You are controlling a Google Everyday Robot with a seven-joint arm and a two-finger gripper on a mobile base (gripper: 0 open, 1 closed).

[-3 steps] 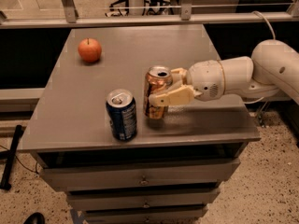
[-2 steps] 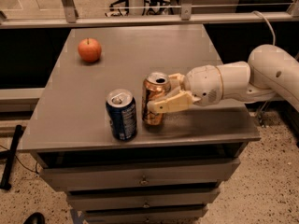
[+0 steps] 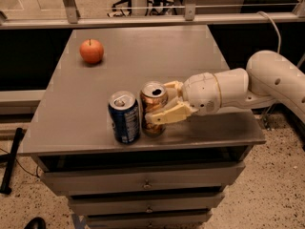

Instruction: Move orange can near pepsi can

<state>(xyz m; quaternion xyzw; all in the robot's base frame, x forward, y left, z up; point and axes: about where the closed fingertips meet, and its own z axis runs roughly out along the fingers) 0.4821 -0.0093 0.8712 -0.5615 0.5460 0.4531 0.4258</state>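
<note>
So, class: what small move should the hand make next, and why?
Probably keep opening the hand and let go: it is opening around the copper-orange metallic can, which seems to stand upright on the grey table, close beside the dark blue drink can.

The single camera looks down on the table (image 3: pixel 214 70) from above and in front of its front edge, tilted forward, so the top recedes away and the drawer fronts (image 3: pixel 143 180) below that edge appear foreshortened. It stands fairly near: the table fills most of the view, with floor on both sides and a rail (image 3: pixel 143 19) beyond the table's far edge. The gripper (image 3: pixel 157 106) sits near the table's front edge, opening around the orange can (image 3: pixel 153 92) just beside the pepsi can (image 3: pixel 124 120).
</note>
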